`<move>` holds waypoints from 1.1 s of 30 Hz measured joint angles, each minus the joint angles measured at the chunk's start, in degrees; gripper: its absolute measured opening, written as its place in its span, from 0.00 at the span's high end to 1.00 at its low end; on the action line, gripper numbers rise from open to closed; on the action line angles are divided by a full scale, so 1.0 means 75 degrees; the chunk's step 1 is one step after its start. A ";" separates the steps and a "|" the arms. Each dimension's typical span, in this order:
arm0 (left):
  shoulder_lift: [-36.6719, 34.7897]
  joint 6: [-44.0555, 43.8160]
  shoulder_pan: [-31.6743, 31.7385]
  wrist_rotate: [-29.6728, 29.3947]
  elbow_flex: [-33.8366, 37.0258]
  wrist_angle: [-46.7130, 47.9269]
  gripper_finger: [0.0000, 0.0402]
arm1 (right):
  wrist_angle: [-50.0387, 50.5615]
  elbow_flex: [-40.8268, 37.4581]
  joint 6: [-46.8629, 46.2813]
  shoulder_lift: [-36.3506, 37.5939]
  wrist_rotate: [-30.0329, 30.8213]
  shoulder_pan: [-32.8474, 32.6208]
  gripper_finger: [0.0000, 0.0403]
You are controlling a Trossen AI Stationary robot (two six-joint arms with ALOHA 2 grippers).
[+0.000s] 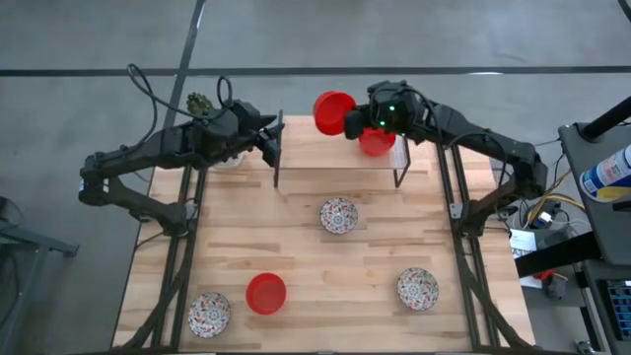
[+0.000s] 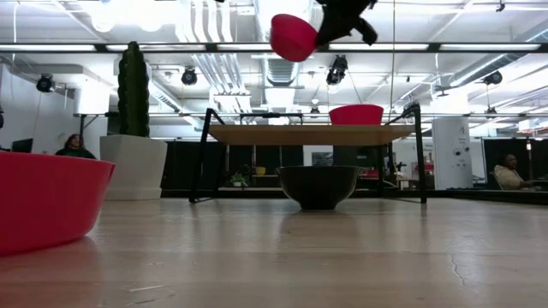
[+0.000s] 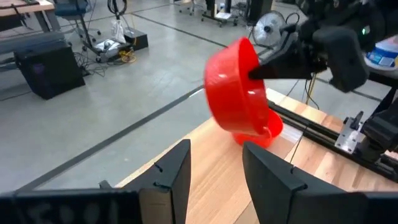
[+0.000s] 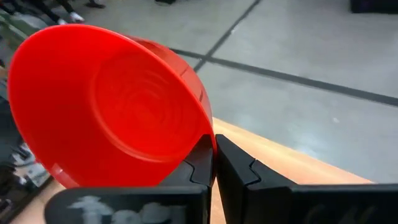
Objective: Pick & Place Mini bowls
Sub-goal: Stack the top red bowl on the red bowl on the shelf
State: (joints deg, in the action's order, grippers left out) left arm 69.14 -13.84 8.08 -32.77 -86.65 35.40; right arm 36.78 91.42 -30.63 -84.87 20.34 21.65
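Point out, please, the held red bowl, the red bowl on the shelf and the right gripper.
Held red bowl (image 1: 332, 110), high view, its inside.
Red bowl on the shelf (image 2: 356, 115), low view, its outer wall.
Right gripper (image 4: 214, 163), right wrist view, between its fingertips.

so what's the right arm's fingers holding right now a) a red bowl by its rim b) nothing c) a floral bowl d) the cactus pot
a: the right gripper has its fingers pinched on the rim of a red bowl, which hangs tilted in the air above the small raised shelf at the table's far edge.
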 joint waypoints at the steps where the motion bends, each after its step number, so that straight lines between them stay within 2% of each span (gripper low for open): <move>1: -0.0087 0.0007 0.0001 -0.0078 0.0000 0.0001 0.65 | 0.0231 0.0000 -0.0087 0.0067 0.0000 0.0020 0.98; 7: -0.0794 -0.0114 0.0041 -0.0323 0.0002 -0.0049 0.65 | 0.2097 0.0000 -0.0704 0.0490 -0.0045 0.0185 0.98; 13: -0.1185 -0.0585 0.0029 -0.0298 0.0090 -0.0029 0.65 | 0.3806 0.0000 -0.1242 0.0854 -0.0828 0.0701 0.98; 16: -0.1239 -0.0812 0.0029 -0.0285 0.0090 -0.0035 0.65 | 0.4133 0.0000 -0.1262 0.0919 -0.1359 0.1163 0.98; 20: -0.1169 -0.0984 0.0029 -0.0091 0.0097 -0.0032 0.65 | 0.4127 0.0000 -0.1223 0.0812 -0.2731 0.2187 0.98; 28: -0.1087 -0.1313 0.0029 0.0316 0.0102 -0.0010 0.65 | 0.4485 0.0002 -0.0836 0.0170 -0.4238 0.3704 0.98; 33: -0.1093 -0.1360 0.0029 0.0386 0.0113 -0.0008 0.65 | 0.4512 0.0003 -0.0671 -0.0259 -0.4465 0.3822 0.98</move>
State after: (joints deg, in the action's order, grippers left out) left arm 60.95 -24.03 8.29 -29.87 -85.80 35.33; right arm 70.62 91.44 -35.67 -86.81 -13.15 50.32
